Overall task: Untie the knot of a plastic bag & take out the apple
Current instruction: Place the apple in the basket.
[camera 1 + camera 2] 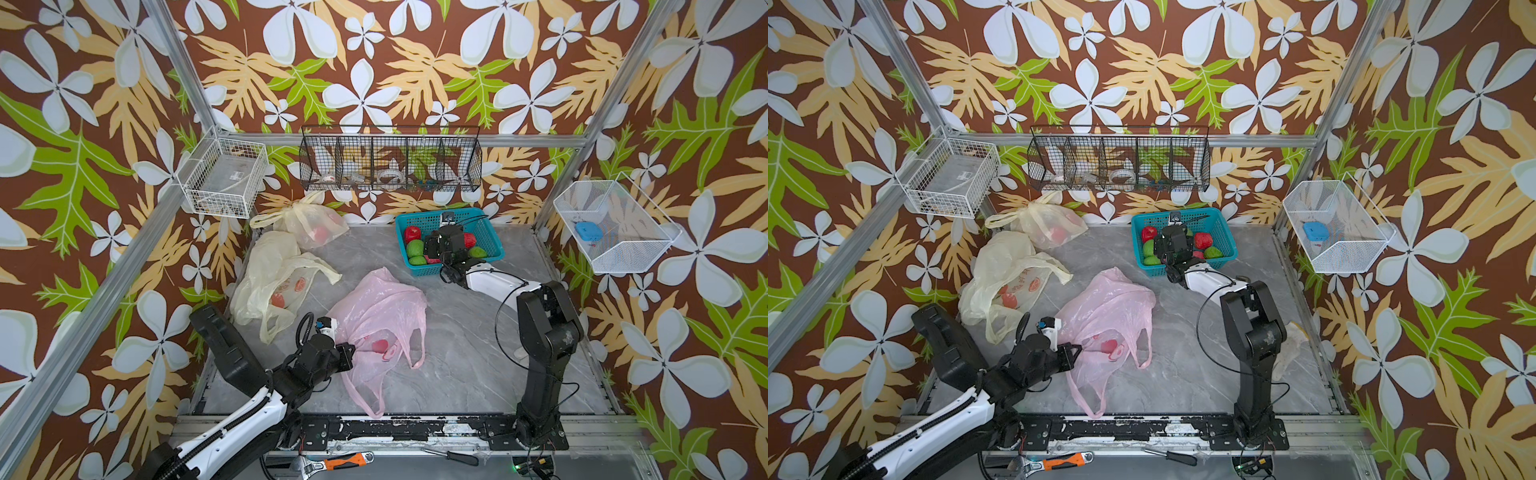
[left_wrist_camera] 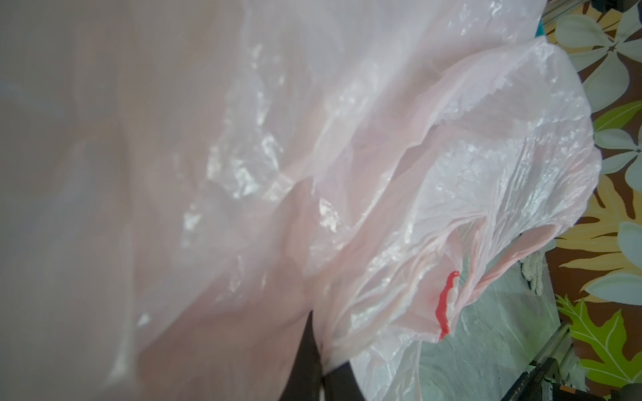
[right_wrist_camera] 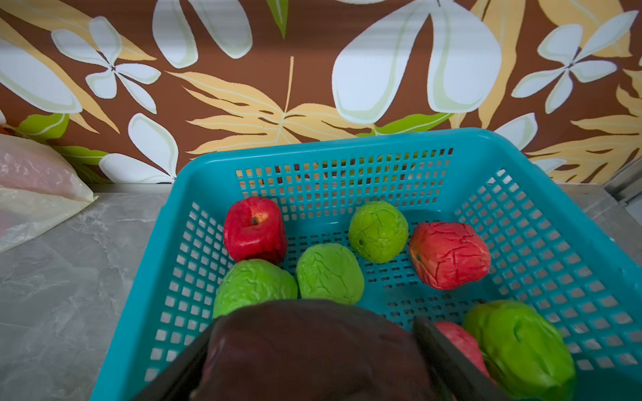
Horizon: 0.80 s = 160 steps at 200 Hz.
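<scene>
**A:** Where is the apple?

**B:** A dark red apple sits between the fingers of the right gripper, directly over the teal basket. The jaws stand wide and press against its two sides.

**A:** What is in the basket?

**B:** Three red fruit and four green fruit, most wrinkled and all loose.

**A:** And the bag?

**B:** The pink bag lies on the robot's side of the basket, towards the left, with its handle loops slack. The left gripper is clamped tight on a fold of it. A red patch shows through the film, but whether it is print or fruit cannot be told.

**A:** And around that?

**B:** Two cream bags lie well left of the basket, each with something reddish inside. Everything rests on a grey marble tabletop. A black wire rack hangs on the floral wall above the basket.
</scene>
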### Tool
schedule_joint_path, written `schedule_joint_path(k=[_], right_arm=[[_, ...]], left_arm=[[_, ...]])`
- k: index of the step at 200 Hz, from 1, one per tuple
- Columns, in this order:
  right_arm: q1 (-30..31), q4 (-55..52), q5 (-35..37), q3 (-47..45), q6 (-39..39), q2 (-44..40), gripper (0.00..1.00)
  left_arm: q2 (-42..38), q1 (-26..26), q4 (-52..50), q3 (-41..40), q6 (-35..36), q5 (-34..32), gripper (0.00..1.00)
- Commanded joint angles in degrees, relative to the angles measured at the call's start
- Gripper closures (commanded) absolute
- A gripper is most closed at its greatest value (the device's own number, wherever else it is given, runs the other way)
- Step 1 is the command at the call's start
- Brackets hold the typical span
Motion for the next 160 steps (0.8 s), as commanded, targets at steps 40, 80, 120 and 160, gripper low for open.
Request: schedule_joint_path(k=[40, 80, 120, 160], right_arm=[[-0.4, -4.2, 0.5, 1.7, -0.8, -0.7, 0.13], [-1.3, -10.2, -0.3, 5.9, 0.2, 1.4, 0.11], [-1.2, -11.6, 1.1, 5.1, -1.4, 0.5, 0.12], [-0.9, -12.4, 3.6, 3.9, -4.9, -0.8, 0.13]], left_arm=[[-4.8, 0.1, -4.2, 2.6, -0.6, -3.3, 1.00], [-1.6, 0.1, -5.3, 5.7, 0.5, -2.8, 1.00], [-2.5, 0.1, -3.9, 3.9, 0.1, -3.5, 1.00], [-1.2, 0.1, -3.5, 6.2, -0.2, -2.8, 1.00]])
